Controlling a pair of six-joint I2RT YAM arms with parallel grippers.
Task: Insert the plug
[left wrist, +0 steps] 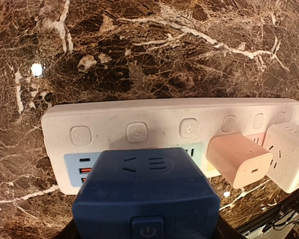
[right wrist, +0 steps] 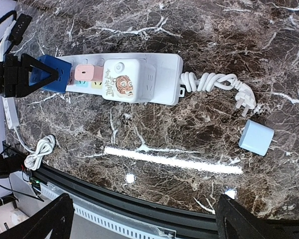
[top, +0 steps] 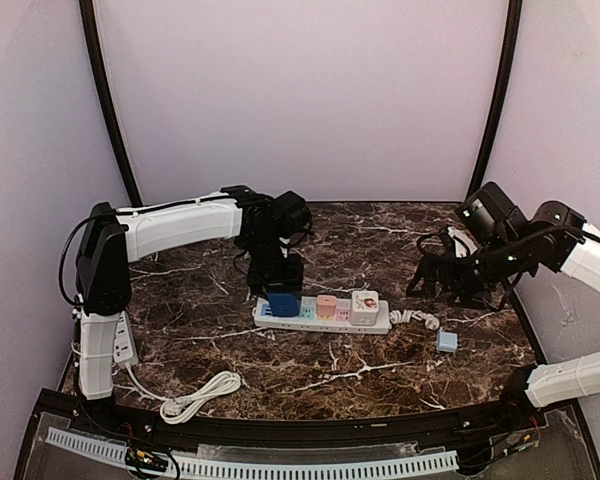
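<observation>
Left pincer grips one blue plug beside two seated: pink plug, white plug.

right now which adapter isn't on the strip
The pale blue one: it lies loose on the table, past the cord end of the strip. Nor is the dark blue one, held above the strip. The pink and white ones are on the strip.

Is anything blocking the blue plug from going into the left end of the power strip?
Nothing visible. The blue plug sits over the left end of the power strip; the pink charger and white cube are plugged in farther right, not under it. The socket beneath is hidden.
</observation>
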